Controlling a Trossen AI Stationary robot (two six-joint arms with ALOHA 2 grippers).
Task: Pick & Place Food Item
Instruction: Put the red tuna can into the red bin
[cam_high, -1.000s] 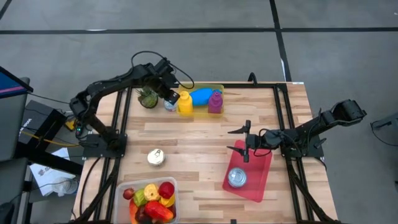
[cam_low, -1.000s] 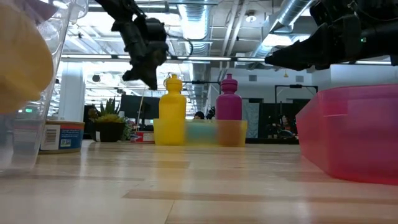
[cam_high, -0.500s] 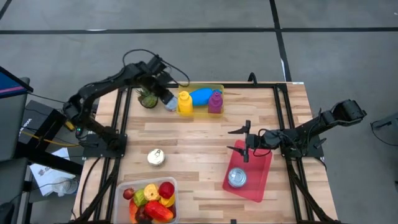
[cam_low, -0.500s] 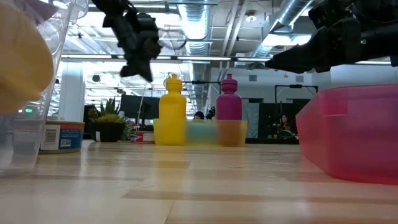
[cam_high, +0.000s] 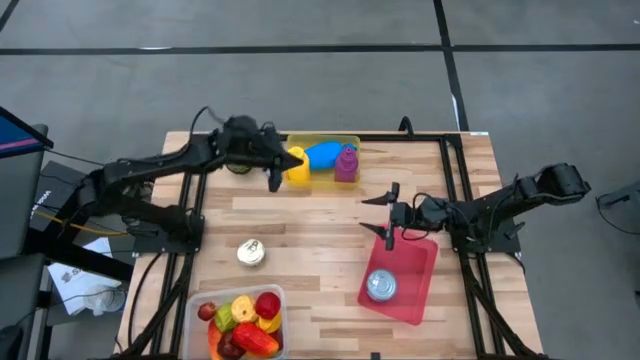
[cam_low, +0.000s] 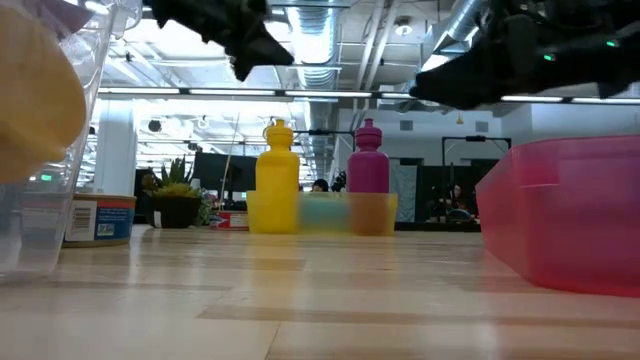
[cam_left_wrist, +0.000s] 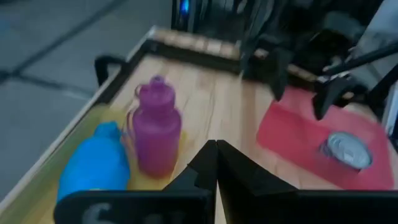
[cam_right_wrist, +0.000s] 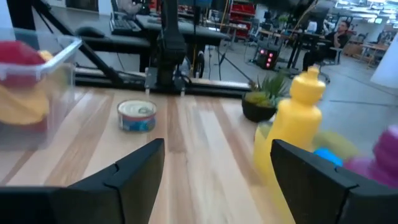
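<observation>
Two grippers aloft — left gripper (cam_high: 276, 178) closed, right gripper (cam_high: 380, 214) spread.

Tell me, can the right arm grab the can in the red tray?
Probably yes. The right gripper is open and hovers by the red tray's far edge, and the can lies uncovered with nothing above it.

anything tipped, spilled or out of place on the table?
The blue bottle lies on its side. The yellow bottle and purple bottle stand upright in the yellow tray, one can sits in the red bin, and fruit stays in its clear tub.
</observation>
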